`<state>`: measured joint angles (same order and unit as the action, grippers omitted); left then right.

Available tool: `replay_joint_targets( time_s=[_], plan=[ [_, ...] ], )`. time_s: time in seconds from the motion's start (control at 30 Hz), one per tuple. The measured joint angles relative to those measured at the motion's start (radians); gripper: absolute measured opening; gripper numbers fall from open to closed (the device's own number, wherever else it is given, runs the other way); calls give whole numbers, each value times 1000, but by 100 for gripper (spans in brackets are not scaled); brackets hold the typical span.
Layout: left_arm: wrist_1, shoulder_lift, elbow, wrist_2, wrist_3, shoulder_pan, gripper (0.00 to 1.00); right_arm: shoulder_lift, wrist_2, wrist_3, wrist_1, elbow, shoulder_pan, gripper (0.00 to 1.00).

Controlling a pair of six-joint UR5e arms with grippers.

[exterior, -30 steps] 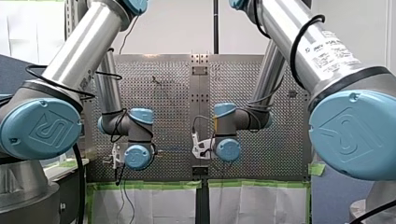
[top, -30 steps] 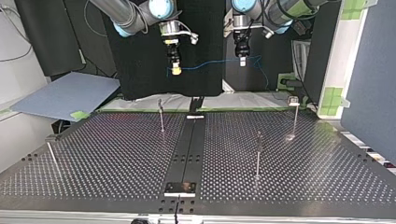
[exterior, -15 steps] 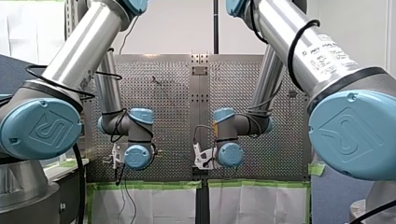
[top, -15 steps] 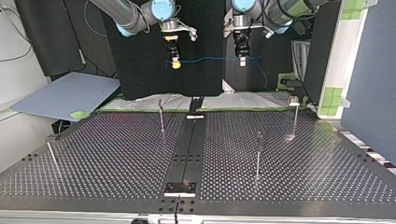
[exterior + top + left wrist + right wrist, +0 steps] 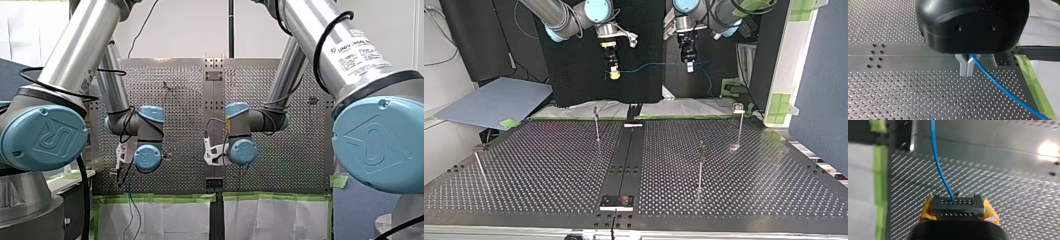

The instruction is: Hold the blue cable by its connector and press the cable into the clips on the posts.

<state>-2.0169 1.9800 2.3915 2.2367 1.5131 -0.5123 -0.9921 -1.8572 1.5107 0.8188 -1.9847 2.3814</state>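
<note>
The right end effector (image 5: pixel 613 74) hangs high over the counter's (image 5: pixel 549 170) far edge in the top view. Its yellow pads (image 5: pixel 926 212) are clamped on the two ends of the black connector (image 5: pixel 957 207), a small block with rows of holes in its face. The blue cable (image 5: pixel 649 66) leaves the middle of that block and runs nearly level above the counter's far edge, rising slightly, to the left end effector (image 5: pixel 967 71). There the metal fingers (image 5: pixel 963 67) are pinched together, with the cable coming out from between them. Past that grip the cable droops loose toward the counter's far right corner, as the top view has it. In the left wrist view it slants away over the counter's perforated plate toward a strip of green tape (image 5: pixel 1033 82) along the counter's edge. Both end effectors are well above the counter. Four thin posts (image 5: pixel 700 167) rise from the counter in the top view: one near its far edge just left of the centre rail, one near its far right corner, one midway on its right half, and one leaning at its left edge. The cable is well apart from all of them.
</note>
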Motion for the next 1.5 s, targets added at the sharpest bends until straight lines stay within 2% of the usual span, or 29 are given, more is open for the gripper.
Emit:
replay_joint_targets(
  time_s=[0.17, 0.27, 0.6, 0.97, 1.13, 1.3, 1.37, 1.5],
  plan=[
    [-52, -52, 0, 1, -2, 4, 0, -52, 50, 12, -5, 6, -2, 0],
    [-83, -83, 0, 2, -1, 9, 0, -84, 68, 13, -14, 15, -4, 0],
    [-180, -180, -25, 1, 10, 47, 0, -171, 85, 16, -42, 62, -7, 0],
    [-295, -296, -124, -20, 40, 70, 0, -181, 121, 14, -90, 116, -1, 0],
    [-338, -338, -139, -39, 60, 78, 0, -181, 132, 16, -113, 144, 0, 0],
    [-385, -385, -141, -50, 60, 94, 0, -181, 144, 17, -146, 185, 3, 0],
    [-407, -397, -142, -61, 65, 101, 0, -181, 146, 17, -161, 206, 5, 0],
    [-444, -385, -161, -94, 93, 114, 0, -180, 155, 21, -182, 243, 8, 0]
  ],
)
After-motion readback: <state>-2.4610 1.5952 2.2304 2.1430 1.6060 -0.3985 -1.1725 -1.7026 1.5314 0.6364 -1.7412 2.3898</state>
